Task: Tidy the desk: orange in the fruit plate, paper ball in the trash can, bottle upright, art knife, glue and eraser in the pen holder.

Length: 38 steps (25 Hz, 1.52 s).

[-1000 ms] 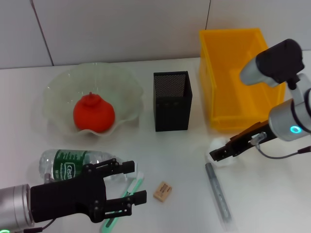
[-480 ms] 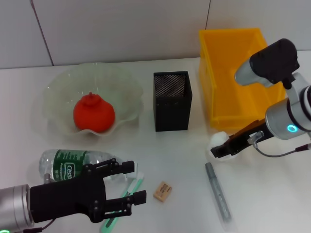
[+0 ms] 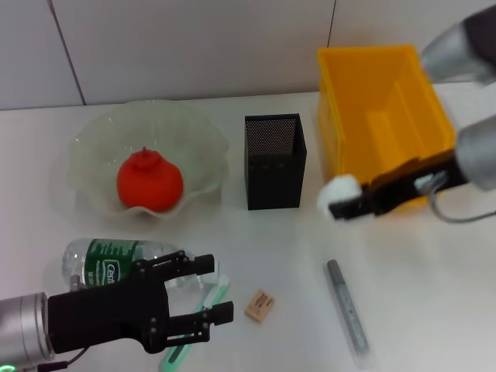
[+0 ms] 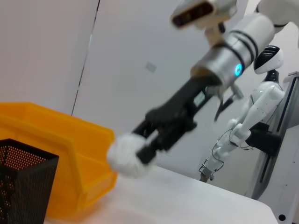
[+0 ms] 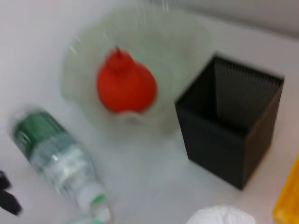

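Now the right hand (image 3: 346, 203), clamped on the paper ball (image 3: 339, 191), hangs beside the yellow trash can (image 3: 364, 85). It looks pinched by an edge, so it may drop short. Left hand (image 3: 209, 298) idles open.

The left arm's black, blocky two-fingered gripper (image 3: 213, 294) joins a silver cylindrical wrist. The right arm's slim black gripper (image 3: 341, 208) joins a silver-grey wrist with black bands, a thin grey cable and seemingly a teal light.

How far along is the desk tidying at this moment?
Done: the orange sits in the fruit plate. In hand: the right gripper holds the paper ball beside the yellow trash can. Left: the bottle lies flat, and the eraser remains on the desk. The left gripper is open.
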Each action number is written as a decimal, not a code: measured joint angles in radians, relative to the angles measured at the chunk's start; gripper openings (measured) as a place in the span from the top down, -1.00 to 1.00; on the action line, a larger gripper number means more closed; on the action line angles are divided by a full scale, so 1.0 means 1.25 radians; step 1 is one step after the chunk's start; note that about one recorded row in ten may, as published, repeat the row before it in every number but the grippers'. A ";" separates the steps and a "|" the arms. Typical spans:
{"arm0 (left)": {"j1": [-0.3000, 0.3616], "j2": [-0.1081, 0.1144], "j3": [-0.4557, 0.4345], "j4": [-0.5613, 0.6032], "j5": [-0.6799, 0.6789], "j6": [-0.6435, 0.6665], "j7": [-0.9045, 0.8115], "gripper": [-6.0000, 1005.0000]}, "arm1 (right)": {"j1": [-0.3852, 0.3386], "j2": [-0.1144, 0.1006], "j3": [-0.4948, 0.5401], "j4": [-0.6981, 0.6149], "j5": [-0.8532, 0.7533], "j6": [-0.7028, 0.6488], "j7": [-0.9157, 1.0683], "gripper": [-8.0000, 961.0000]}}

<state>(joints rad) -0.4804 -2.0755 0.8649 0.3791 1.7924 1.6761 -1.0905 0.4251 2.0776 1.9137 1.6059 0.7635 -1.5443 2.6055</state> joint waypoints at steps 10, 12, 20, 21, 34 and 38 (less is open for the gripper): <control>0.002 0.001 0.000 0.004 -0.001 0.012 0.001 -0.56 | -0.007 0.002 0.148 0.061 -0.044 0.093 -0.090 -0.16; 0.002 0.001 0.000 0.004 -0.001 0.012 0.001 -0.56 | -0.008 0.002 0.147 0.053 -0.058 0.123 -0.097 -0.16; 0.001 0.001 0.000 0.005 -0.001 0.016 0.001 -0.56 | 0.013 0.000 0.139 -0.046 -0.111 0.278 -0.146 -0.23; 0.001 0.001 0.000 0.005 -0.001 0.016 0.001 -0.56 | 0.013 0.000 0.139 -0.046 -0.111 0.278 -0.146 -0.25; 0.004 0.001 0.000 0.006 -0.001 0.018 0.001 -0.56 | 0.028 0.003 0.119 -0.157 -0.105 0.425 -0.198 -0.56; 0.003 0.001 0.000 0.006 -0.001 0.018 0.001 -0.56 | 0.028 0.003 0.117 -0.144 -0.100 0.417 -0.196 -0.69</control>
<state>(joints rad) -0.4771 -2.0739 0.8652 0.3868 1.7917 1.6982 -1.0891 0.4595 2.0816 2.0602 1.4255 0.6386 -1.0235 2.3604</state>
